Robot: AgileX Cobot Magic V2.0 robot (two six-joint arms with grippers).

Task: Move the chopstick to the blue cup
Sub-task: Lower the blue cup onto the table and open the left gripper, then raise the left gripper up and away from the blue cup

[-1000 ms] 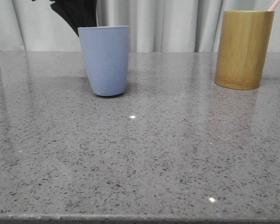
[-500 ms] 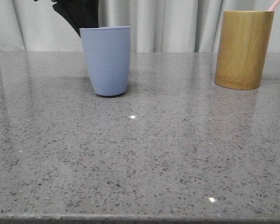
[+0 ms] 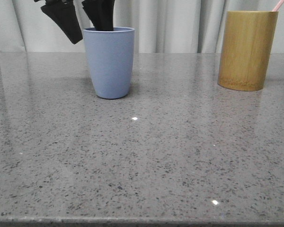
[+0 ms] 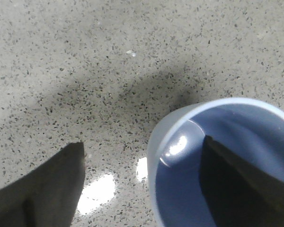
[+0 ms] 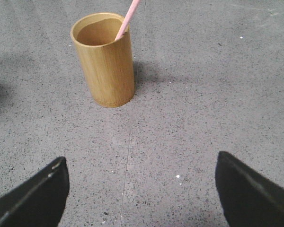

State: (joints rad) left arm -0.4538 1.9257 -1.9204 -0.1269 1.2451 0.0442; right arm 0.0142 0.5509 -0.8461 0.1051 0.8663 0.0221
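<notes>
The blue cup (image 3: 109, 61) stands upright on the left of the grey table. My left gripper (image 3: 87, 26) hangs open over its rim: one finger (image 4: 236, 179) reaches inside the cup (image 4: 154, 142), the other stays outside it. My left gripper (image 4: 142, 144) holds nothing. A pink chopstick (image 3: 278, 4) pokes out of the bamboo holder (image 3: 246, 49) at the right. My right gripper (image 5: 141, 158) is open and empty above the table, short of the bamboo holder (image 5: 106, 66) with the pink chopstick (image 5: 128, 19) leaning in it.
A speckled grey stone table (image 3: 142, 156) stretches to the front edge. Pale curtains (image 3: 180, 23) hang behind the table.
The left gripper's fingers have spread apart and come forward over the cup's rim. The blue cup has shifted slightly to the right.
</notes>
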